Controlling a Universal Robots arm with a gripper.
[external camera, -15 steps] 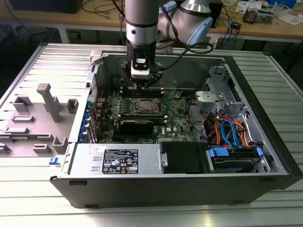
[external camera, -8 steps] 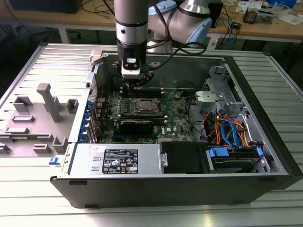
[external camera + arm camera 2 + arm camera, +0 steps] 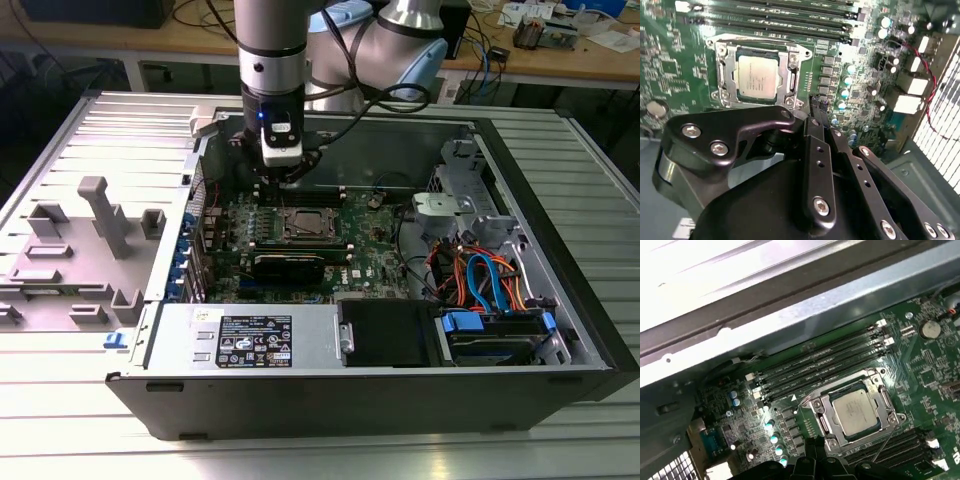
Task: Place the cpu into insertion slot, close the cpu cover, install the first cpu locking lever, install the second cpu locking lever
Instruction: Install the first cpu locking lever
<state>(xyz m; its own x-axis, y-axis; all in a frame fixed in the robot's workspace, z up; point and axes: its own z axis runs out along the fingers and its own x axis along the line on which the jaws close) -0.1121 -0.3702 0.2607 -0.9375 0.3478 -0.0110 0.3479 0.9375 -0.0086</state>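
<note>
The cpu [image 3: 757,75], a flat square chip with a dull silver top, lies in the insertion slot [image 3: 888,417] on the green motherboard. The cpu cover [image 3: 726,75], a silver frame, lies flat around the chip, which shows through its window. In the first wrist view the cpu [image 3: 855,410] has thin wire levers along the frame's edges. My gripper [image 3: 819,102] hovers just beside one edge of the socket, fingers together, nothing seen between them. In the exterior view the gripper [image 3: 290,178] hangs over the board just behind the cpu [image 3: 307,226].
Long black memory slots [image 3: 825,357] run beside the socket. The open case has a metal wall [image 3: 790,315] close behind the board, a drive cage with orange and blue cables [image 3: 480,275] on the exterior view's right, and a grey fixture [image 3: 95,225] outside on its left.
</note>
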